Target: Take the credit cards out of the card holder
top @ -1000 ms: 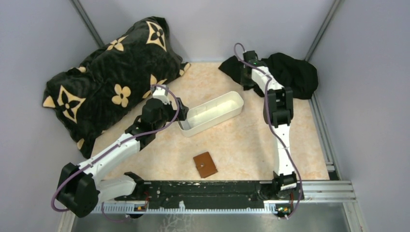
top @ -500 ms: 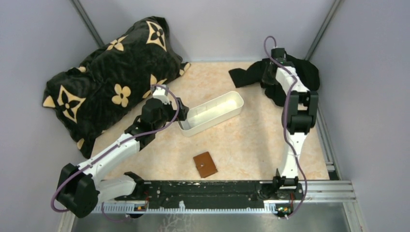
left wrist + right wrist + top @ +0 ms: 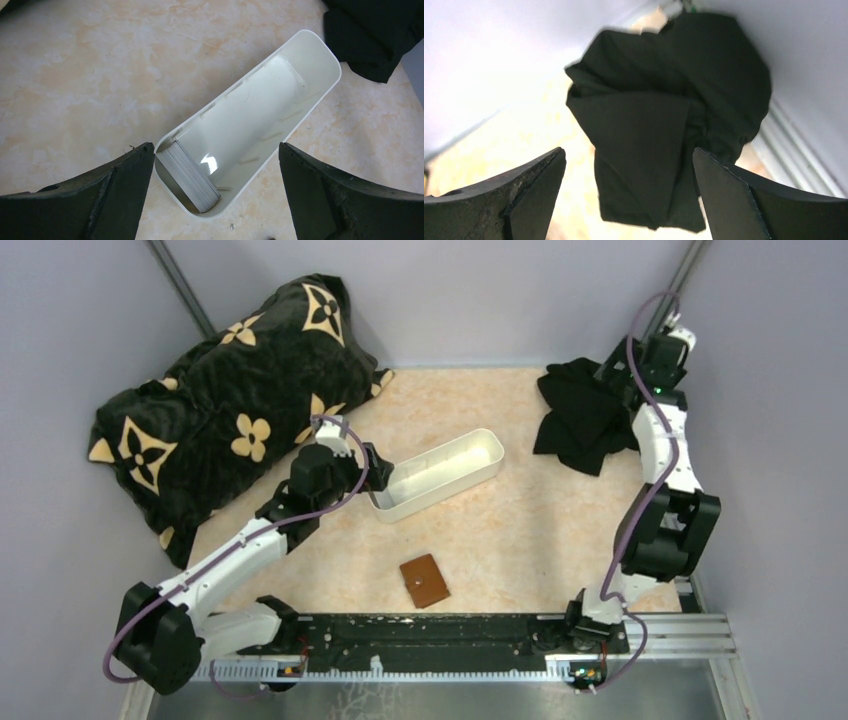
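The long white tray (image 3: 320, 57) lies slantwise on the mottled beige worktop (image 3: 85, 85). Its near end sits between the two dark fingers (image 3: 100, 195), which are spread wide, one on either side of it. Inside the tray, a stack of pale grey cards (image 3: 192, 180) stands on edge against the near end wall. A black cloth (image 3: 375, 35) lies near the tray's far end.

The long white plastic tray (image 3: 270, 100) is smooth and glossy, with a bright glare on its floor. The stack of thin grey cards (image 3: 192, 177) looks matt. The small flat brown leather wallet (image 3: 425, 580) has a dull sheen. The crumpled black cloth (image 3: 649, 130) is matt, the black flower-patterned plush blanket (image 3: 220, 410) velvety, and the peach marbled tabletop (image 3: 520, 530) smooth.
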`<state>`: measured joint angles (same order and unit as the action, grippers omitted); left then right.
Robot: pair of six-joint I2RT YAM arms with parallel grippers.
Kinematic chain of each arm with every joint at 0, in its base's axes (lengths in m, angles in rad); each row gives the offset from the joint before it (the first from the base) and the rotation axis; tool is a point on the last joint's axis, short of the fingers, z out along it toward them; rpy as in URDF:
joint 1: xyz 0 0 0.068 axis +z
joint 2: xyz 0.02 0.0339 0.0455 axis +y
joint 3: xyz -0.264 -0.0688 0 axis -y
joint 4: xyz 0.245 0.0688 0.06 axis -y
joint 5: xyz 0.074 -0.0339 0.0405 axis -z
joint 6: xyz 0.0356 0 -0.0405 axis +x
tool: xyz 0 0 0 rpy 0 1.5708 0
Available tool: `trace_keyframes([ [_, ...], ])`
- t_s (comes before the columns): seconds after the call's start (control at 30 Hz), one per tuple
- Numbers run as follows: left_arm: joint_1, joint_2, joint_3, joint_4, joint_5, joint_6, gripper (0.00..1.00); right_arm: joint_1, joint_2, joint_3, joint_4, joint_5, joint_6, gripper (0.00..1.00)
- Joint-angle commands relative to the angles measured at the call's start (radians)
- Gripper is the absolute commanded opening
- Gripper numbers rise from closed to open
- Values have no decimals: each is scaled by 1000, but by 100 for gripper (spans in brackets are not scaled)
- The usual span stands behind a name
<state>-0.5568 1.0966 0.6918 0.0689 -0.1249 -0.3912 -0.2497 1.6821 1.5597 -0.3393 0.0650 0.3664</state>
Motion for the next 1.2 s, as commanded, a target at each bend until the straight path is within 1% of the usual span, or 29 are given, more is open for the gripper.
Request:
trace_keyframes([
  [0.0,-8,-18,-17,29,60,-31,100,55,-129,-206,126,-24,-65,99],
  [0.07,-13,-18,-19,32,82,-43,100,87,-213,-377,222,9,-84,99],
  [0.13,-26,-16,-27,43,107,-55,100,116,-320,-579,363,29,-114,99],
  [0.17,-34,-13,-33,56,124,-62,100,126,-378,-680,447,20,-134,99],
  [0.2,-44,-6,-39,68,140,-70,100,136,-437,-795,591,2,-162,99],
  [0.23,-57,3,-44,78,152,-72,100,148,-494,-928,688,1,-188,99],
  [0.27,-69,12,-46,84,159,-73,100,158,-534,-1001,772,-1,-211,98],
  [0.3,-77,24,-44,82,166,-75,100,161,-559,-1052,813,-3,-225,97],
  [0.37,-86,42,-37,74,179,-79,100,160,-570,-1101,840,-4,-226,97],
  [0.43,-90,41,-35,78,182,-81,100,163,-545,-1158,911,-7,-199,98],
  [0.53,-91,21,-1,47,175,-78,100,167,-536,-1295,1145,44,-176,99],
  [0.7,-95,-54,-2,22,116,-46,100,200,-518,-1332,1264,61,-254,97],
  [0.77,-100,-61,-2,8,105,-41,100,205,-477,-1333,1285,88,-262,97],
  [0.8,-104,-60,-3,7,104,-41,100,206,-451,-1363,1347,94,-259,97],
  [0.87,-112,-60,-4,5,108,-41,100,208,-401,-1392,1417,105,-253,97],
  [0.97,-131,-60,-9,4,107,-35,100,227,-324,-1455,1607,119,-267,98],
  [1.03,-145,-61,-9,-4,96,-31,100,238,-239,-1472,1740,85,-298,99],
  [1.07,-150,-62,-10,-6,90,-30,100,260,-230,-1474,1767,64,-334,99],
  [1.13,-157,-63,-14,-2,80,-27,100,324,-257,-1446,1667,63,-417,99],
  [1.17,-159,-63,-17,2,79,-26,100,335,-244,-1446,1683,42,-440,99],
])
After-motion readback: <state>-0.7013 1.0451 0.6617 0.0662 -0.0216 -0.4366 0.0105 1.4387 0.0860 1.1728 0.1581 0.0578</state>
